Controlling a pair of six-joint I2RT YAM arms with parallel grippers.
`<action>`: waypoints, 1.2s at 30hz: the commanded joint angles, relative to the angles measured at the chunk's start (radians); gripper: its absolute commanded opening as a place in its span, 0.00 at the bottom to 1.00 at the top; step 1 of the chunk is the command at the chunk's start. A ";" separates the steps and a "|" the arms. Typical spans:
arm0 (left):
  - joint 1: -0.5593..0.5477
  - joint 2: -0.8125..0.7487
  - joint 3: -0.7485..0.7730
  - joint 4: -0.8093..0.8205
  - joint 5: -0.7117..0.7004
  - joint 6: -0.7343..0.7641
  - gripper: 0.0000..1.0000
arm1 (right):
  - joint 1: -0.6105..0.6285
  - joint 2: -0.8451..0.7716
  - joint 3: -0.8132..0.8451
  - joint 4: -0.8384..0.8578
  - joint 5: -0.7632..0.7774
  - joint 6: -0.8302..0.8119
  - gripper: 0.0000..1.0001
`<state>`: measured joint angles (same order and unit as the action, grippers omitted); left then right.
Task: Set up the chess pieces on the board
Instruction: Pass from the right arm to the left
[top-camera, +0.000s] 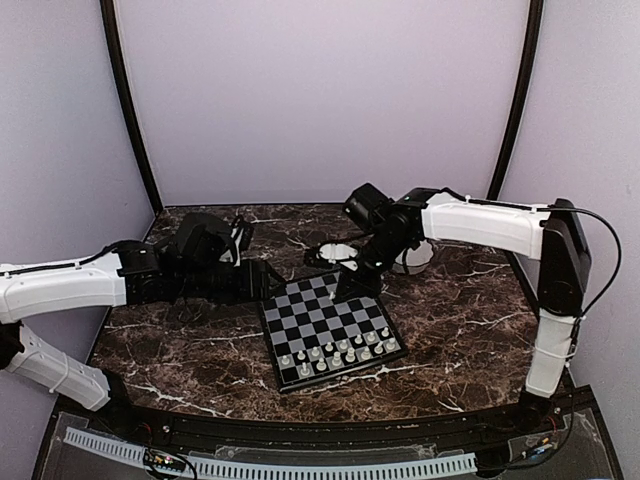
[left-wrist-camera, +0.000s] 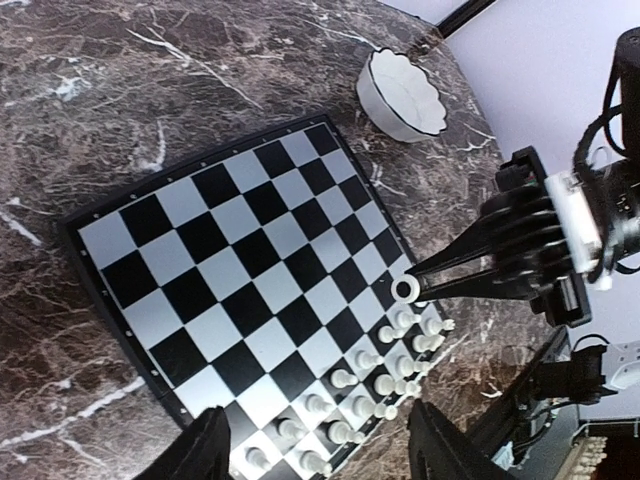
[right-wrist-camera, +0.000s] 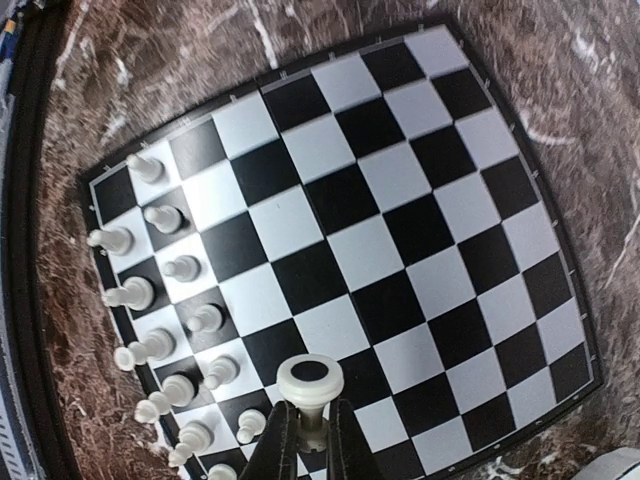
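Observation:
The board (top-camera: 330, 322) lies in the middle of the table, and two rows of cream-white chess pieces (top-camera: 340, 352) stand along its near edge. My right gripper (right-wrist-camera: 312, 440) is shut on one more chess piece (right-wrist-camera: 310, 380). It holds the piece by the stem over the middle of the board, with the round dark-centred base showing. The left wrist view shows this held piece (left-wrist-camera: 405, 290) at the tips of the right fingers (left-wrist-camera: 460, 272). My left gripper (left-wrist-camera: 320, 455) stands open by the board's left edge with nothing in it.
A white scalloped bowl (left-wrist-camera: 402, 95) sits on the marble beyond the board's far corner. In the top view the same bowl (top-camera: 338, 253) lies behind the right gripper. The right arm (top-camera: 480, 222) reaches across the table's back right.

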<state>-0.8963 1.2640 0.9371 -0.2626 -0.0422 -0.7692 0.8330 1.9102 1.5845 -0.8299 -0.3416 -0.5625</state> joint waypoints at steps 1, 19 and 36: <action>0.016 0.014 -0.075 0.297 0.167 -0.121 0.63 | -0.004 -0.071 0.047 -0.030 -0.101 -0.027 0.04; 0.030 0.173 -0.122 0.630 0.393 -0.268 0.56 | 0.022 -0.114 0.076 -0.064 -0.178 -0.091 0.06; 0.037 0.256 -0.089 0.703 0.491 -0.280 0.32 | 0.029 -0.123 0.083 -0.070 -0.189 -0.101 0.07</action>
<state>-0.8684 1.5185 0.8333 0.3916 0.4271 -1.0508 0.8558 1.8286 1.6409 -0.8932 -0.5060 -0.6502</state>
